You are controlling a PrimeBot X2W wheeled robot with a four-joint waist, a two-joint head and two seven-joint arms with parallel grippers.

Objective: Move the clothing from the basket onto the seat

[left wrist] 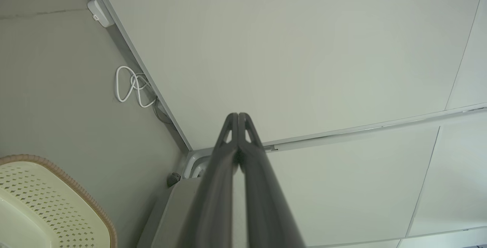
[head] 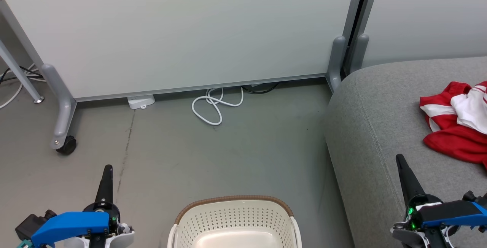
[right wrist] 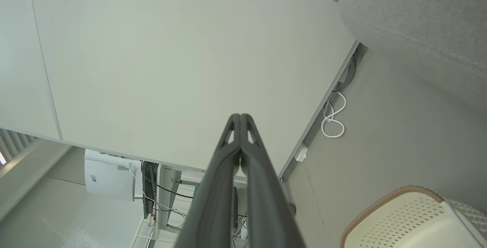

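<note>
In the head view, the clothing is seen lying in a crumpled red-and-white heap on the seat, at that view's right edge, by which part of it is cut off. The basket is set on the grey floor at the bottom middle, near the seat's side and well apart from the clothing; its far wall and a piece of its pale bottom are shown. The left tool is seen at the lower left over the floor, its two dark fingers pressed together into one point, with nothing gripped. The right tool is seen at the lower right over the seat, its fingers likewise together, near the clothing but apart from it. A white cable is looped on the floor at the foot of a pale partition panel, whose leg is carried on a castor. In the left wrist view, the left tool is shown closed tip to tip and pointed at the panel, with the basket at the lower left. In the right wrist view, the right tool is shown closed with nothing clamped; the basket is found at the lower right and the seat at the upper right.
</note>
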